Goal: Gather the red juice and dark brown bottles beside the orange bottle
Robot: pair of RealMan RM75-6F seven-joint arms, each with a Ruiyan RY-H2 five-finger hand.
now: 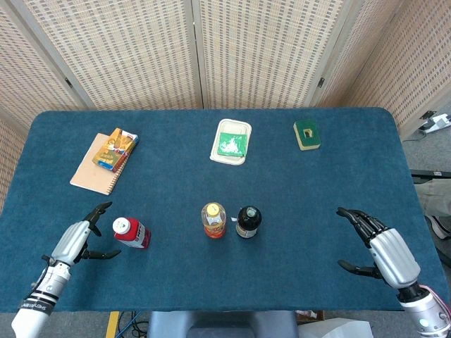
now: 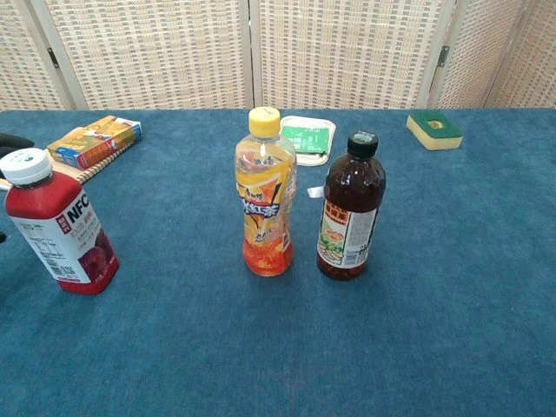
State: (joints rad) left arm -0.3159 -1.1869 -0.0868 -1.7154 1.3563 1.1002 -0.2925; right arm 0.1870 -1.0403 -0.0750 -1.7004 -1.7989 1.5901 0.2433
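Dark brown bottle (image 1: 248, 221) stands just beside orange bottle (image 1: 213, 220), at its 3 o'clock: placed. Red juice bottle (image 1: 131, 232) stands apart at 9 o'clock, ungrasped. Left hand (image 1: 79, 239) spread wide beside it; right hand (image 1: 380, 248) spread, empty.

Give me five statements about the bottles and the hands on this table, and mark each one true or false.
1. The dark brown bottle stands right beside the orange bottle. True.
2. The left hand grips the red juice bottle. False: its fingers are spread next to the bottle, not closed on it.
3. The red juice bottle lies on its side. False: it stands upright in the chest view.
4. The right hand holds nothing. True.
5. The green sponge sits between the two bottles. False: it lies at the far side of the table.
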